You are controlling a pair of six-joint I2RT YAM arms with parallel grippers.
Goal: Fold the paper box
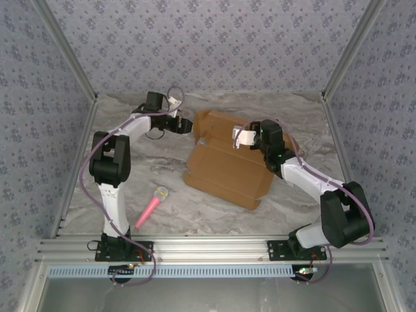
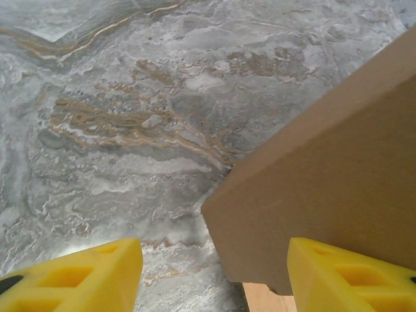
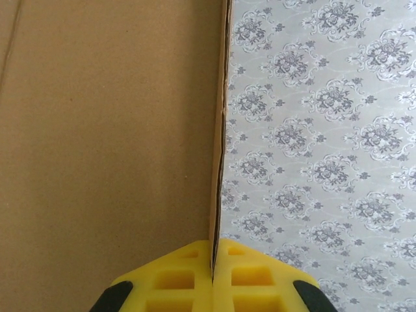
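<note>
Top external view: the paper box (image 1: 227, 172) lies in the middle of the marble table (image 1: 130, 166), between the two grippers. The right gripper (image 3: 212, 260) pinches the thin edge of a raised flap, its yellow fingers (image 3: 175, 279) pressed together. The left gripper (image 2: 214, 276) is spread, with a box corner between its fingers. The box is plain brown cardboard, mostly flat, with the far flaps lifted. I count one box, two grippers and one pink microphone (image 1: 151, 207) at near left.
</note>
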